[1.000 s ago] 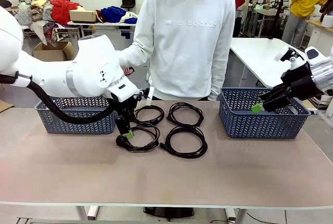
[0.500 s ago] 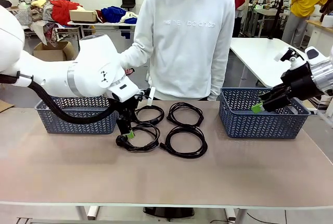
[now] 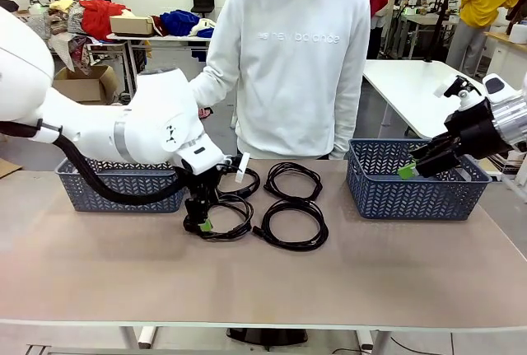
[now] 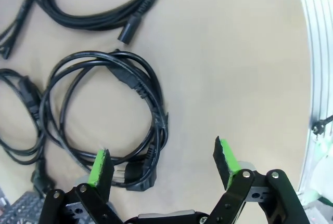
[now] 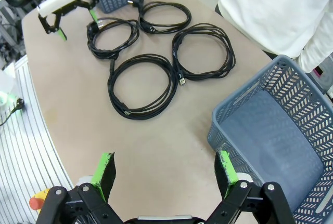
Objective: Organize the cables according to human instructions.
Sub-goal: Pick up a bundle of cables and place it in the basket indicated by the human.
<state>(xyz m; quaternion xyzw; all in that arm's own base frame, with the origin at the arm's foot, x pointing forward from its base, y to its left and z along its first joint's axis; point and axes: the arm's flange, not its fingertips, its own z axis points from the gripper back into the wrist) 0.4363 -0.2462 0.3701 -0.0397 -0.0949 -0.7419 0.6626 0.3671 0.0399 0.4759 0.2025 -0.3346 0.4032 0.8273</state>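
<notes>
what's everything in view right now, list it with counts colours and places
cables: four, black, coiled in a two-by-two group at the middle of the table
baskets: two, blue-grey, one at each far end of the table, left and right
table: one, beige, across the front view
person: one, white sweatshirt, standing at the far side
left gripper: one, black with green pads, open, low over the near-left coil
right gripper: one, black with green pads, open, raised by the right basket
</notes>
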